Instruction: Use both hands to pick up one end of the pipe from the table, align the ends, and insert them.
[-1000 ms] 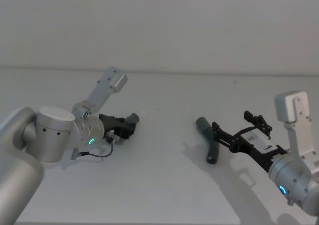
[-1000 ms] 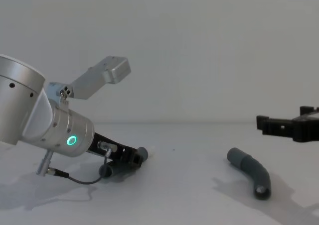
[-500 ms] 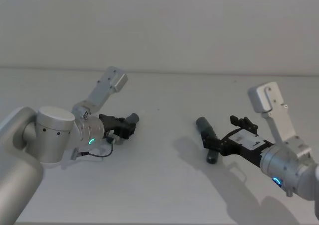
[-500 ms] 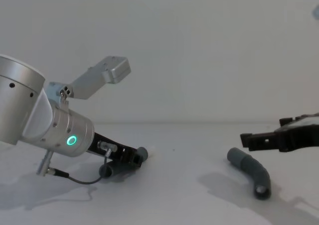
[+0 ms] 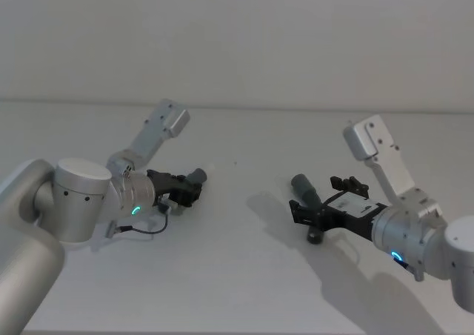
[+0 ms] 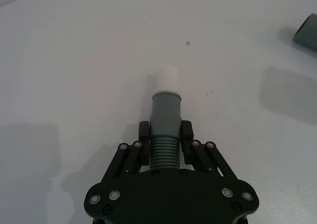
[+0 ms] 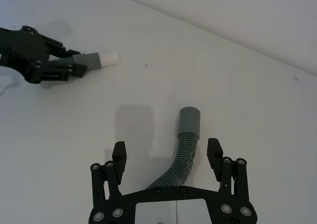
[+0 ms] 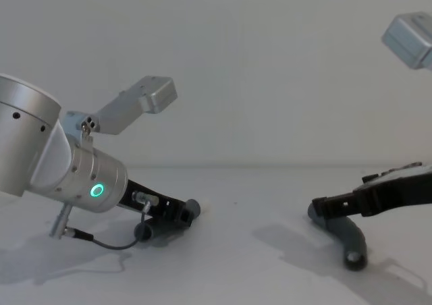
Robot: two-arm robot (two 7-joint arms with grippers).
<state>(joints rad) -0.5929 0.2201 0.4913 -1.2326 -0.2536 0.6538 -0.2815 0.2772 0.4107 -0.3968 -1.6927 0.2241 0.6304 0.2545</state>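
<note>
My left gripper [image 6: 165,142] is shut on the ribbed middle of one pipe piece [image 6: 167,110], whose white plug tip [image 6: 169,78] points away, low over the table [image 5: 237,268]. In the head view this gripper [image 5: 189,190] sits at the left. The other pipe piece [image 5: 302,184], bent and dark grey with an open cuff [image 7: 189,117], lies on the table at the right. My right gripper [image 7: 167,148] is open, with one finger on each side of the ribbed bend and not touching it. The chest view shows this gripper [image 8: 322,207] just above that piece [image 8: 351,241].
The white-grey table stretches flat around both pieces, with open surface between the two grippers. A plain pale wall stands behind it. A thin black cable [image 8: 101,243] loops on the table under my left wrist.
My right gripper has moved forward, to the left and down, from beside the bent piece to straddling it. The left gripper and its piece have not moved.
</note>
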